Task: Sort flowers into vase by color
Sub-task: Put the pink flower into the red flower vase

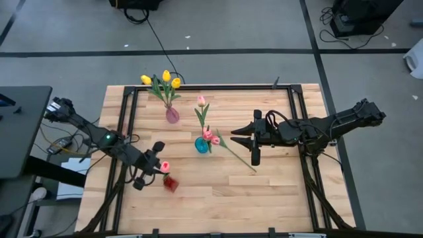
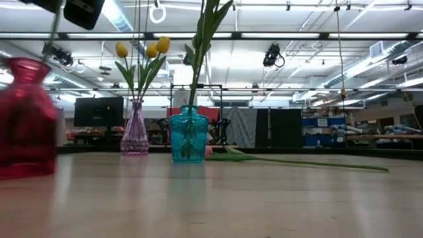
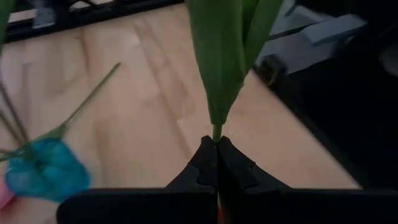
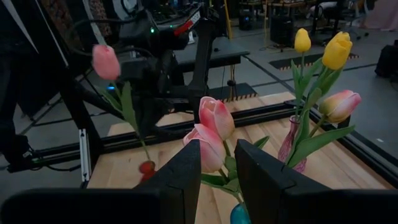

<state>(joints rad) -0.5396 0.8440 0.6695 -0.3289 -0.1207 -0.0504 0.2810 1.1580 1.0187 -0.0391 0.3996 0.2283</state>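
My left gripper (image 1: 156, 162) (image 3: 216, 144) is shut on a pink tulip (image 1: 165, 166) (image 4: 106, 61) over the red vase (image 1: 170, 184) (image 2: 26, 119); in the right wrist view the stem's lower end reaches that vase's mouth (image 4: 147, 167). My right gripper (image 1: 233, 140) (image 4: 217, 165) is open and hovers to the right of the teal vase (image 1: 201, 145) (image 2: 188, 142), which holds pink tulips (image 4: 211, 134). A clear purple vase (image 1: 172, 116) (image 2: 135, 135) holds three yellow tulips (image 1: 165, 79). One more tulip (image 1: 236, 155) (image 2: 304, 162) lies flat on the table. My left gripper pinches the pink tulip's thin stem (image 3: 216, 132) between its two fingertips, just below the base of the long leaves (image 3: 217, 56). The flower stands roughly upright in the hold, its head above the fingers and its stem running down toward the red vase.
A black frame (image 1: 291, 112) runs around the wooden table top. The lying tulip's stem passes in front of my right gripper toward the table's near right. Open boards lie near the front edge (image 1: 231, 205). The left arm's cables hang off the table's left side.
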